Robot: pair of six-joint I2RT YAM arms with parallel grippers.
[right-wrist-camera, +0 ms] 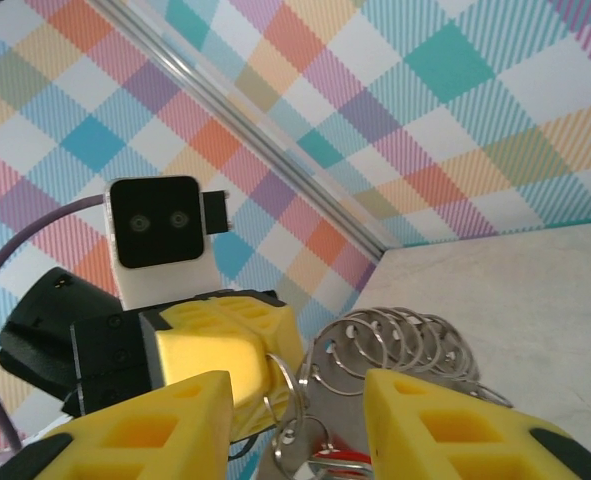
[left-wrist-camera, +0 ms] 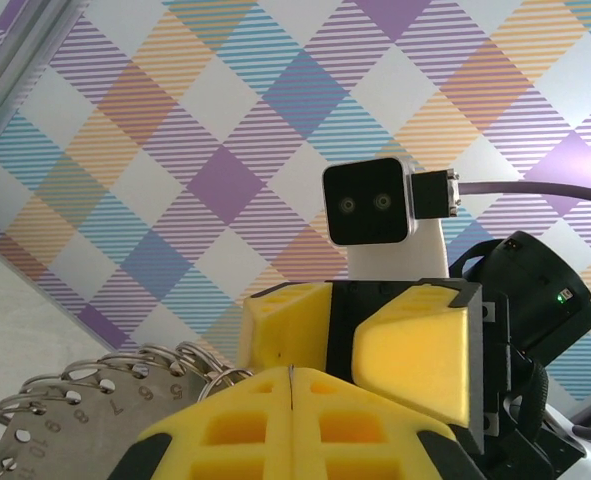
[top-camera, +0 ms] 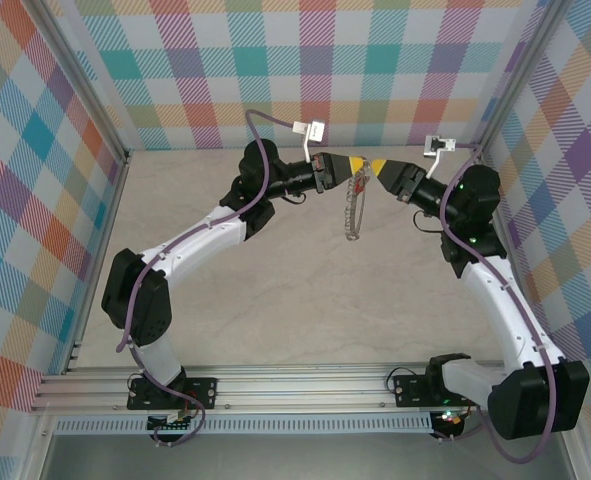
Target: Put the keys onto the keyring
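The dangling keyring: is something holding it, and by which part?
The left gripper pinches the keyring by one end; the right gripper is open, close by.

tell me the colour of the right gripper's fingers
Yellow; the fingers show best in the right wrist view.

White links join chunky black joints on both arms. Purple cables run alongside; the fingers are yellow.

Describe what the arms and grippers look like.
The left arm and right arm have white links, black joints and purple cables. The left gripper and right gripper have blocky yellow fingers with square recesses, black bodies and a white two-lens camera each.
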